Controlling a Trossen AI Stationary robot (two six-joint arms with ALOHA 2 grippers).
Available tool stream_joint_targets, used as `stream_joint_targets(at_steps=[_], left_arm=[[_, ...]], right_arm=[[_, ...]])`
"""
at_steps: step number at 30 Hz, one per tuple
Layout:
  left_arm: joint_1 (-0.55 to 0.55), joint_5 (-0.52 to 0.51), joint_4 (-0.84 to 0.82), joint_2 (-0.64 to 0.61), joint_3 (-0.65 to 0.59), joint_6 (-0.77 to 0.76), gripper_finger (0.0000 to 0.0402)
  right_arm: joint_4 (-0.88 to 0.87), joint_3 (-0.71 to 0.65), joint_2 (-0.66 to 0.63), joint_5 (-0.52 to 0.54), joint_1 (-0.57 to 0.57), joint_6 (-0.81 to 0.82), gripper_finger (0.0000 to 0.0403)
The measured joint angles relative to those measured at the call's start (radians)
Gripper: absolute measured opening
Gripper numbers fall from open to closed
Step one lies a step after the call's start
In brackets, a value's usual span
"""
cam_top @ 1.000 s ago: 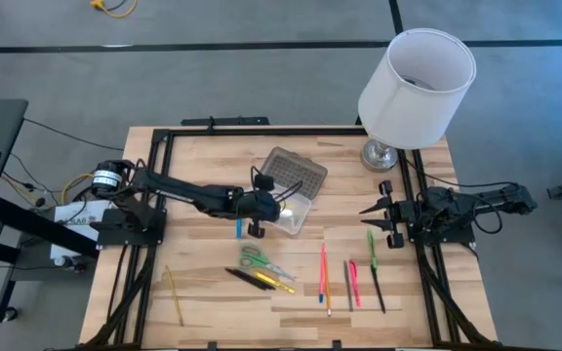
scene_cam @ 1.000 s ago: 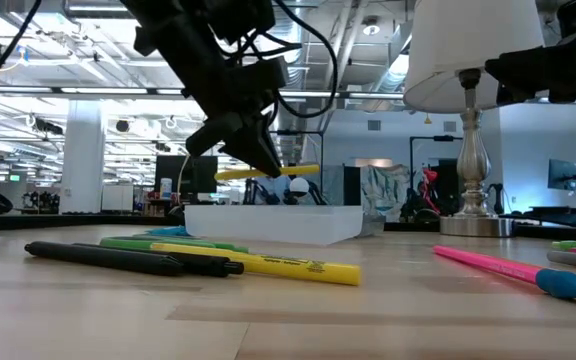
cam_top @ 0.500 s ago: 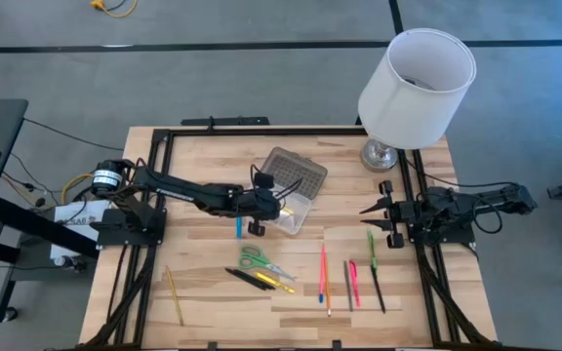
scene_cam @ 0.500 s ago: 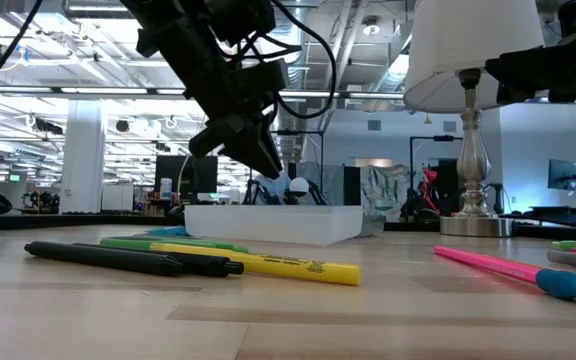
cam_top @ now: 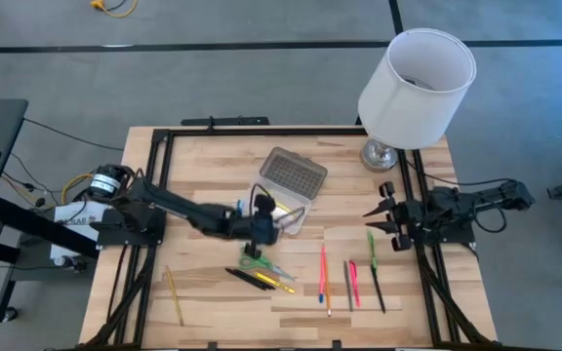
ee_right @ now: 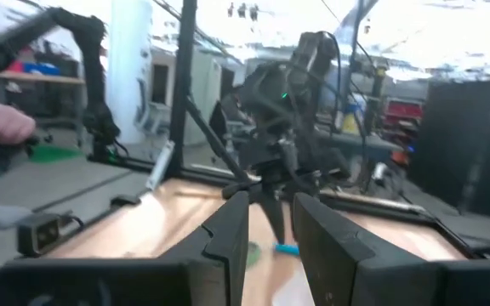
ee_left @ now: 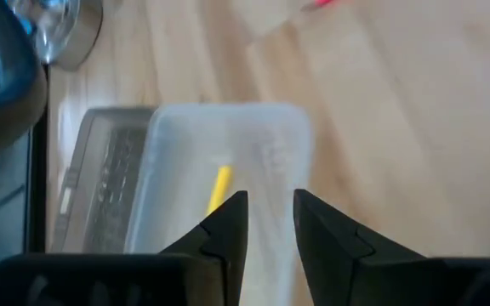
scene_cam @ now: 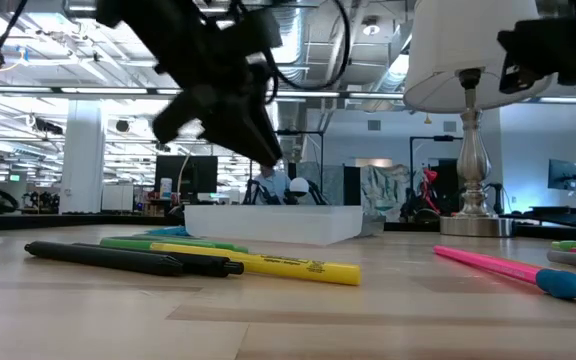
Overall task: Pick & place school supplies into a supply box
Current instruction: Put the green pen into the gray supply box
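The supply box (cam_top: 297, 211) is a clear tray with its grey dotted lid (cam_top: 294, 174) swung open toward the far side. A yellow pencil (ee_left: 219, 189) lies inside it. My left gripper (cam_top: 271, 227) hovers just off the box's near-left corner, above the table, fingers narrowly open and empty (ee_left: 270, 204). Green-handled scissors (cam_top: 257, 259), a black pen and yellow highlighter (cam_top: 263, 281), an orange pencil (cam_top: 323, 278), a pink marker (cam_top: 353, 283), a green marker (cam_top: 370, 244) and a yellow pencil (cam_top: 174, 292) lie flat on the table. My right gripper (cam_top: 371, 214) waits at the right edge, narrowly open.
A white lampshade (cam_top: 416, 86) on a metal base (cam_top: 381, 154) stands at the far right corner. Black frame rails (cam_top: 154, 195) run along the table's left, right and far sides. Bare wood lies between the box and the near supplies.
My left gripper held the yellow pencil level above the box, then let it go into the tray. It has since drawn back toward the near edge and now covers the blue pen that lay beside the box.
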Motion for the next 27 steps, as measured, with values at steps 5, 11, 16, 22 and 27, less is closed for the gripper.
stream_joint_targets(at_steps=[5, 11, 16, 22, 27], left_arm=[[-0.140, -0.098, 0.001, 0.000, 0.000, -0.080, 0.0090], [-0.307, -0.246, 0.070, 0.000, 0.000, -0.146, 0.0090], [-0.421, -0.346, 0.149, 0.000, 0.000, -0.154, 0.0090], [-0.529, -0.424, 0.174, 0.000, 0.000, -0.196, 0.0090], [-0.596, -0.449, 0.175, 0.000, 0.000, -0.245, 0.0090]], right_arm=[[0.066, 0.000, 0.052, 0.010, 0.083, 0.003, 0.0092], [0.263, 0.000, 0.244, 0.012, 0.181, -0.048, 0.0092], [0.405, 0.031, 0.467, 0.016, 0.204, -0.053, 0.0092], [0.519, 0.134, 0.745, 0.018, 0.201, -0.062, 0.0092], [0.528, 0.271, 0.950, 0.018, 0.201, -0.084, 0.0092]])
